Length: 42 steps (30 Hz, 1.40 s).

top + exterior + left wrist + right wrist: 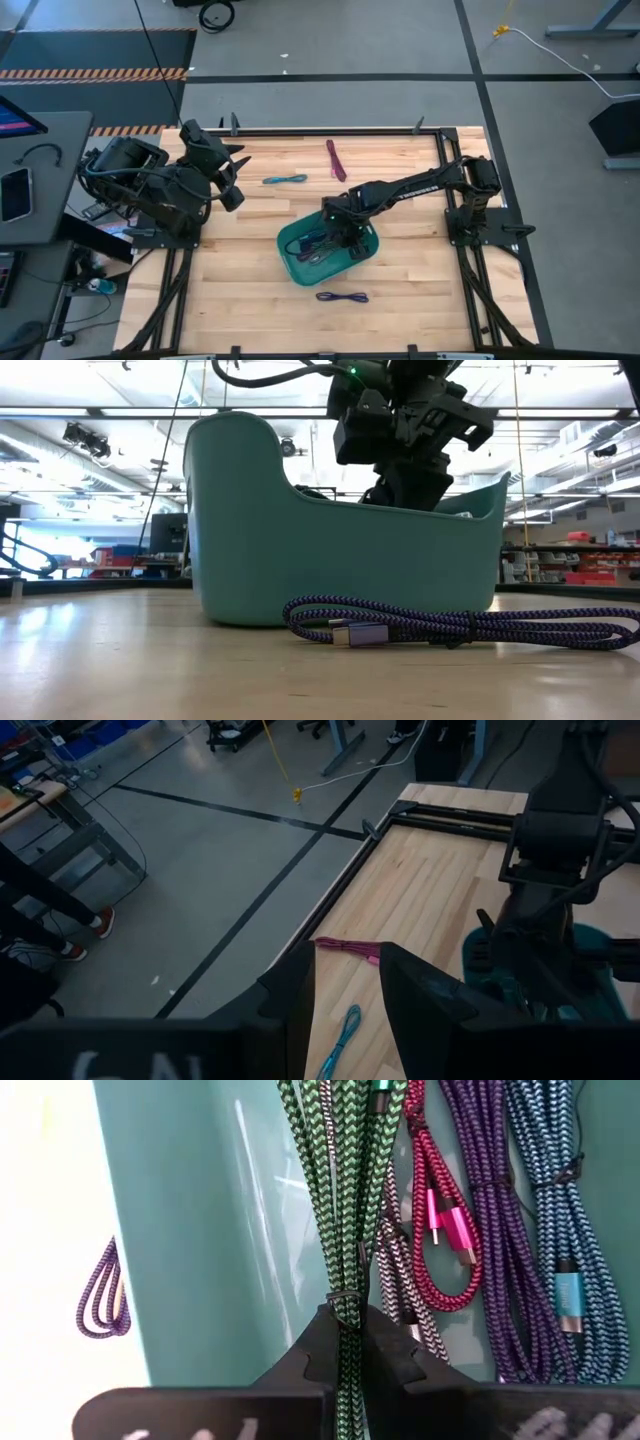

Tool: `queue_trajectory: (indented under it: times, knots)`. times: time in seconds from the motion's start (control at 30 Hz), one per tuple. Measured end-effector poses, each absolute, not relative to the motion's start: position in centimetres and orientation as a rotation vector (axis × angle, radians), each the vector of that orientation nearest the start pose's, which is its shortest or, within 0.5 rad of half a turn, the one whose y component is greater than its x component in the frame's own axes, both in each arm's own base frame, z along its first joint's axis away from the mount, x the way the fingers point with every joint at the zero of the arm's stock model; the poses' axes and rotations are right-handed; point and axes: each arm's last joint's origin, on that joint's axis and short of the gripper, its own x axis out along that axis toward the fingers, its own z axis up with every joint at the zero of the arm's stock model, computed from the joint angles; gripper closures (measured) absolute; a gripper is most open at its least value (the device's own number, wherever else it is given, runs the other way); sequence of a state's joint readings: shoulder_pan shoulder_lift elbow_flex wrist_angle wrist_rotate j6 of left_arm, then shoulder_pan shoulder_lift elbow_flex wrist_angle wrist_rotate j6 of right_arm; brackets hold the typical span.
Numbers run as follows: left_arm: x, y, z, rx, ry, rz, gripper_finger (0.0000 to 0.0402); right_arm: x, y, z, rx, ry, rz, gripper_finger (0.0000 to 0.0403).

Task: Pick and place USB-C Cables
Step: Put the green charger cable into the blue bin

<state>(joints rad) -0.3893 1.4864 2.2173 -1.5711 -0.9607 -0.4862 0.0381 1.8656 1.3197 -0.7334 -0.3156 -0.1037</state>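
A teal bin (300, 262) stands mid-table. My right gripper (345, 1320) reaches down into it and is shut on a green USB-C cable bundle (330, 1180). Red (445, 1230), purple (500, 1240), blue (560, 1230) and grey (405, 1305) bundles lie on the bin's floor. In the low view the bin's wall (350, 560) hides the right gripper's fingers. On the table lie a teal cable (285, 180), a maroon one (336, 160) and a purple one (342, 297). My left gripper (345, 990) hangs open above the table's left side, holding nothing. My right gripper pinches the green bundle between its two fingers, just behind the dark tie (343, 1295) around it. The fingers come steeply from above and the bundle runs lengthwise between them. Its free length stretches away over the bin's floor, partly across the grey bundle.
The purple cable (450, 628) lies just outside the bin's near wall. The teal cable (340, 1040) and the maroon cable (345, 948) lie on bare wood beyond the bin's far wall. A black frame rail (330, 130) borders the table's far edge.
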Motion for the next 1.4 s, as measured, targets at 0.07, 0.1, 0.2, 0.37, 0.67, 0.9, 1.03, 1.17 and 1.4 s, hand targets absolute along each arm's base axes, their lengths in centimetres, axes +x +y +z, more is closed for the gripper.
queue_trajectory:
  times: [0.07, 0.1, 0.2, 0.37, 0.67, 0.9, 1.03, 1.17, 1.4]
  knots:
    - [19.1, -5.3, 51.2, 0.076, 0.509, 0.673, 0.028, 36.4, 2.3, 18.9, 0.089, 1.254, 0.37, 0.0381]
    - [19.1, -5.3, 51.2, 0.076, 0.509, 0.673, 0.028, 36.4, 2.3, 18.9, 0.089, 1.254, 0.37, 0.0381]
    - [19.1, -5.3, 51.2, 0.076, 0.509, 0.673, 0.028, 36.4, 2.3, 18.9, 0.089, 1.254, 0.37, 0.0381]
    - [19.1, -5.3, 51.2, 0.076, 0.509, 0.673, 0.028, 36.4, 2.3, 18.9, 0.089, 1.254, 0.37, 0.0381]
    - [19.1, -5.3, 51.2, 0.076, 0.509, 0.673, 0.028, 36.1, 2.9, 18.8, 0.093, 1.283, 0.365, 0.0381]
    - [19.1, -5.3, 51.2, 0.076, 0.51, 0.672, 0.028, 36.0, 4.5, 18.8, 0.019, 1.282, 0.397, 0.0381]
    - [19.1, -5.3, 51.2, 0.077, 0.51, 0.673, 0.028, 36.1, 5.0, 18.9, -0.01, 1.264, 0.406, 0.0381]
    - [19.1, -5.3, 51.2, 0.077, 0.51, 0.673, 0.028, 36.4, 5.0, 18.9, -0.021, 1.232, 0.409, 0.0381]
    - [19.1, -5.3, 51.2, 0.076, 0.51, 0.673, 0.028, 36.8, 5.0, 19.1, -0.031, 1.191, 0.398, 0.0381]
